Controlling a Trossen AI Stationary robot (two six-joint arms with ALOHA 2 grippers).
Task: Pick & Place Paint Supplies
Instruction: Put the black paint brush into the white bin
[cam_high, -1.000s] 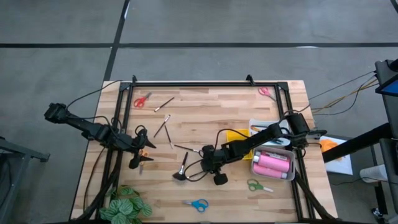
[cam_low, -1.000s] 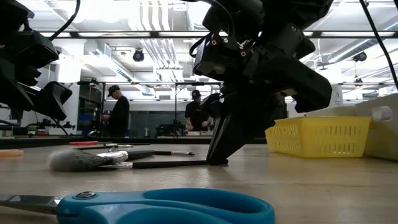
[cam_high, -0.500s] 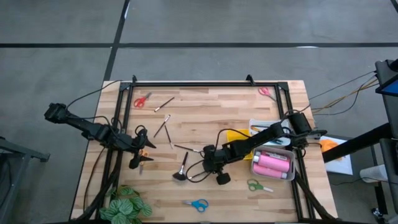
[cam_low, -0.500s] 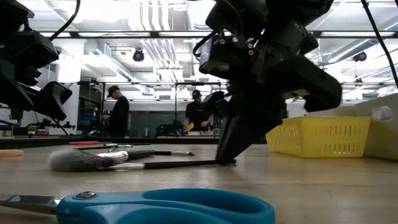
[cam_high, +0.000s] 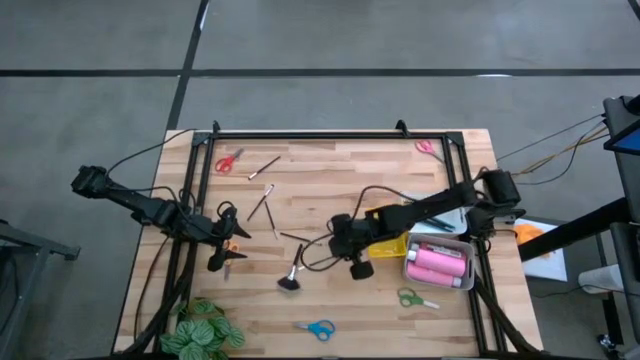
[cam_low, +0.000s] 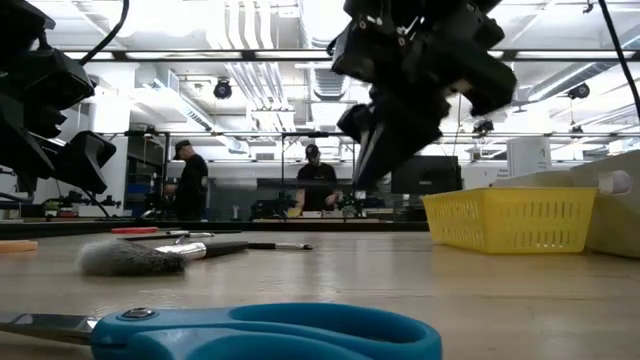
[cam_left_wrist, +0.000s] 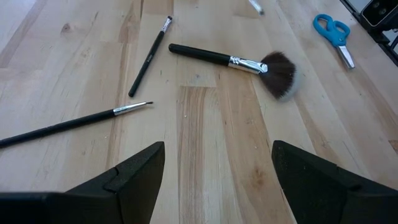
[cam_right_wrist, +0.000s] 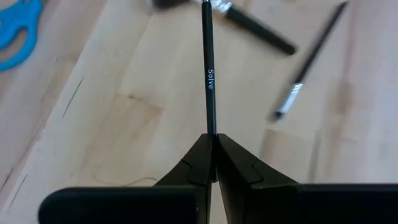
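Note:
My right gripper hangs above the table's middle, well off the wood in the low view, and is shut on a thin black brush marked "Solve". The fluffy black brush lies flat just to its left and shows in the left wrist view. My left gripper is open and empty above the table's left part; its wrist view shows two thin brushes lying on the wood. My right gripper pinches one end of the thin black brush between its two fingertips. The brush sticks straight out ahead, in line with the fingers, toward the fluffy brush. The fingers come from the table's right side, slanting down. In the low view the gripper is lifted off the table.
A yellow tray and a white tray with pink bottles stand at the right. Scissors lie about: red, pink, green, blue. A leafy plant stands at the near left corner.
My right gripper has risen from the table and gone a little toward the far edge, staying shut. The thin black brush, whose end lay on the wood by the fluffy brush, has been lifted off with it. The fluffy brush has stayed where it was.

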